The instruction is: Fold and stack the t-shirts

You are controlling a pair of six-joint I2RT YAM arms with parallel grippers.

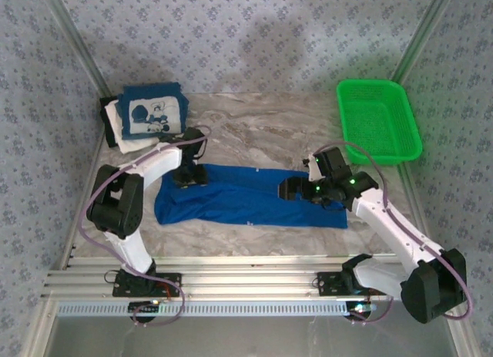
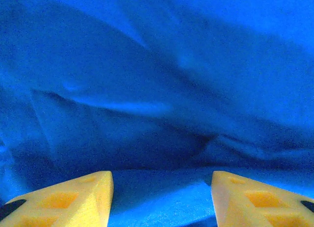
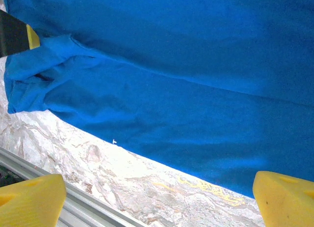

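On the marble-look table (image 1: 262,129), we'd pinch the floppy royal-blue cloth t-shirt (image 1: 246,195) by its hem; right gripper (image 3: 157,192) gapes wide, can't tell if left gripper (image 2: 162,188) grips.

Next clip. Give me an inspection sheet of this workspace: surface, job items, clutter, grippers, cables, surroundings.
Surface: marble-look table, no spills seen.
Job's things: blue t-shirt lying as a long band across the middle; navy t-shirt with a white cartoon panel, folded on top of a white t-shirt at the far left corner.
Clutter: green basket at the far right, nothing seen in it.
Grippers: left gripper down on the blue t-shirt's left end, fingers apart with cloth between them, grip unclear; right gripper open over the same t-shirt, toward the right end.
Cables: left cable and right cable each loop beside their arm.
Surroundings: patterned walls; metal rails at the near edge.
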